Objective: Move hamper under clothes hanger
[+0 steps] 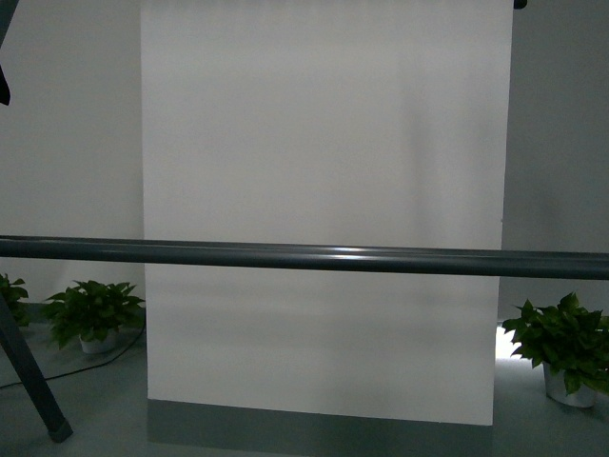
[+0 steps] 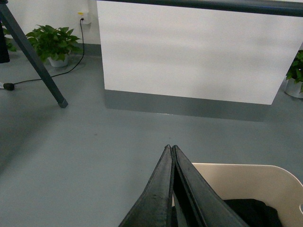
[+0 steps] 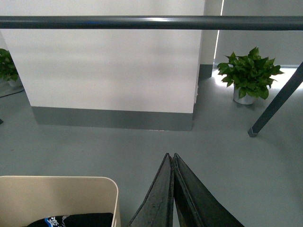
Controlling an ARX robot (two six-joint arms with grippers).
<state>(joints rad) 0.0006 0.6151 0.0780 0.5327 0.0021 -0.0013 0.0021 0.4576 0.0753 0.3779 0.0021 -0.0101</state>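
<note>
Both grippers sit nearest the wrist cameras: the left gripper [image 2: 171,150] and the right gripper [image 3: 170,158] each have their dark fingers pressed together at the tips, holding nothing. Just beyond and below them stands the hamper [image 2: 246,179], beige, its rim [image 3: 61,182] running crosswise between the two arms, with dark clothing [image 2: 251,210] inside. Farther out, the clothes hanger [image 1: 304,257] stretches its long round bar level from side to side across the front view, one slanted leg [image 1: 33,386] planted on the grey floor [image 2: 94,142]. Potted plants [image 1: 90,314] line the white wall [image 1: 324,143] behind.
</note>
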